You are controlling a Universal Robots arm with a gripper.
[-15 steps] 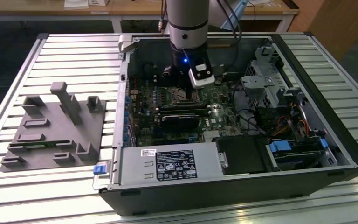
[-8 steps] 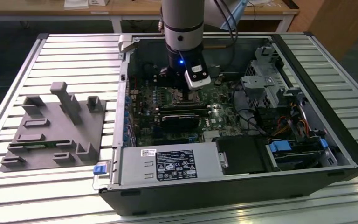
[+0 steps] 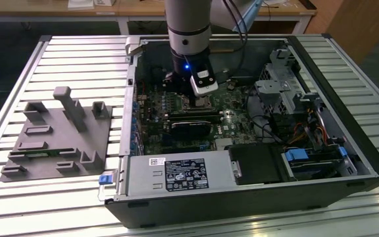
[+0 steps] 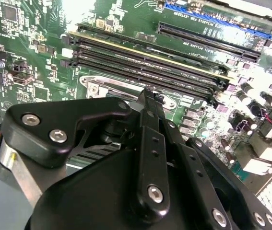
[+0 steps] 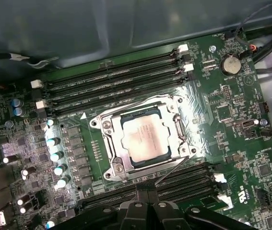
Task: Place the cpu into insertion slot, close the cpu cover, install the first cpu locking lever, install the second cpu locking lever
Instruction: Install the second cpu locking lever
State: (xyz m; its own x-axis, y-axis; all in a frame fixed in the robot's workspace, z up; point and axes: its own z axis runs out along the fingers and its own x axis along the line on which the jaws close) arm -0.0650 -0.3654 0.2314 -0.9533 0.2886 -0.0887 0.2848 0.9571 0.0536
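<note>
In the first wrist view the cpu (image 5: 145, 139) lies flat in the insertion slot (image 5: 175, 103), its silver-grey top showing through the window of the cpu cover (image 5: 113, 146). The cover lies down flat over it. One thin wire lever (image 5: 176, 166) runs slanted off the socket's corner towards my fingertips. My gripper (image 5: 148, 192) is shut with nothing between its fingers, its tips just beside the socket's edge and close to that lever's end. In the second wrist view the gripper (image 4: 147, 94) points down at the socket's silvery rim (image 4: 108, 88). In the exterior view the arm (image 3: 189, 44) stands over the socket (image 3: 201, 102).
Long black memory slots (image 5: 112, 84) flank the socket on two sides (image 5: 174, 184). The open computer case (image 3: 367, 163) surrounds the board, with a silver-grey power supply box (image 3: 183, 175) and drive cage (image 3: 288, 94). A grey fixture plate (image 3: 57, 133) lies at the exterior view's left.
</note>
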